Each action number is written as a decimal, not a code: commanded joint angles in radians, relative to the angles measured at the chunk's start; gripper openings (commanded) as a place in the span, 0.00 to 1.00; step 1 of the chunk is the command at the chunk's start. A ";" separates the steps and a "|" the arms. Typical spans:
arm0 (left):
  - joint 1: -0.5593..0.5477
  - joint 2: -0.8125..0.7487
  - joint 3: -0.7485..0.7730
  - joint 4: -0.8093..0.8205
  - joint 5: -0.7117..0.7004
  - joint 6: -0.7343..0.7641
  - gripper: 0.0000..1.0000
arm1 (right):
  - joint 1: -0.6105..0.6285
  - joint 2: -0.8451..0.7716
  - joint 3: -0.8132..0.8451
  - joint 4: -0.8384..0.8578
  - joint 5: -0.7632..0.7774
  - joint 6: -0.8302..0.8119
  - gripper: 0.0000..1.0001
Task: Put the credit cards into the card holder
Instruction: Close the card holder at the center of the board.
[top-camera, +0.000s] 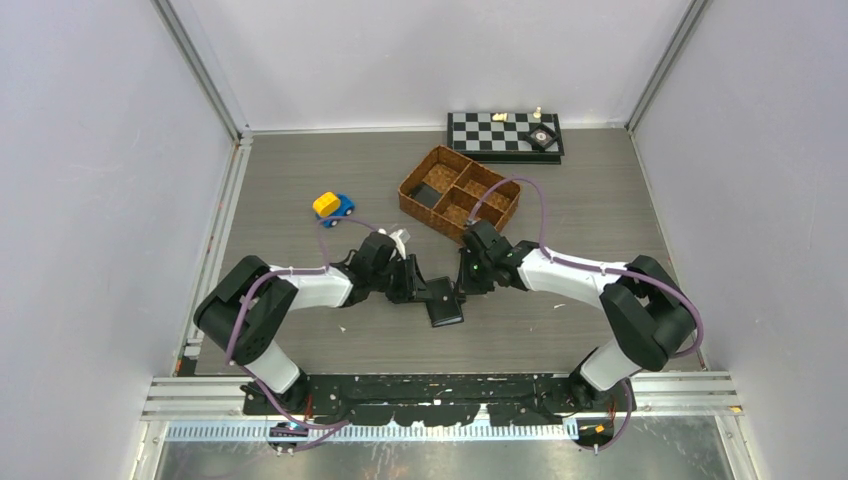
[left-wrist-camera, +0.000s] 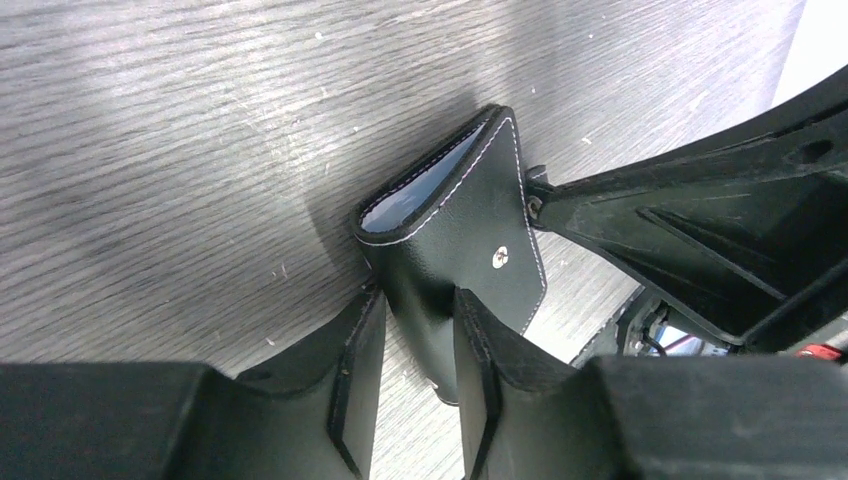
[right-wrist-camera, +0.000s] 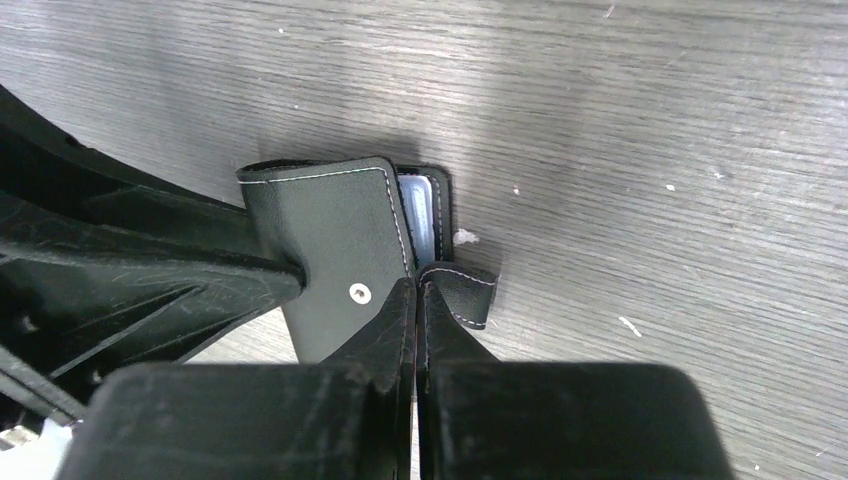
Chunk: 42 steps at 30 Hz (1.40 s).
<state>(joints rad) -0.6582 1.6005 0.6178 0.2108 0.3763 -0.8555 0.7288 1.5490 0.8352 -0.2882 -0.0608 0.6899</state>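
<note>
I find the card holder (top-camera: 445, 300) mid-table (top-camera: 600, 220), between both arms and in front of the wicker basket (top-camera: 460, 190). It is partly folded, with pale sleeves showing inside. The left gripper (left-wrist-camera: 420, 295) is clamped across its black cover, one finger on each face. The right gripper (right-wrist-camera: 416, 285) is fully closed, tips at the cover's edge beside the snap tab (right-wrist-camera: 462, 295). I cannot tell whether leather is pinched there.

Card holder (left-wrist-camera: 455, 235) lower end hidden behind left fingers (left-wrist-camera: 352, 385); sleeve contents indiscernible; chessboard pieces (top-camera: 538, 112) too small.
</note>
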 joint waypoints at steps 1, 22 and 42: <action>-0.021 0.024 0.027 -0.113 -0.094 0.062 0.30 | -0.008 -0.062 -0.002 0.052 -0.055 -0.012 0.01; -0.061 0.046 0.089 -0.238 -0.177 0.128 0.27 | -0.015 0.016 0.025 0.073 -0.162 -0.039 0.00; -0.062 0.057 0.094 -0.237 -0.172 0.130 0.26 | -0.011 0.071 0.063 0.018 -0.155 -0.063 0.00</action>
<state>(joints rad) -0.7143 1.6169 0.7174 0.0505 0.2649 -0.7731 0.7158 1.5906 0.8646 -0.2729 -0.2085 0.6479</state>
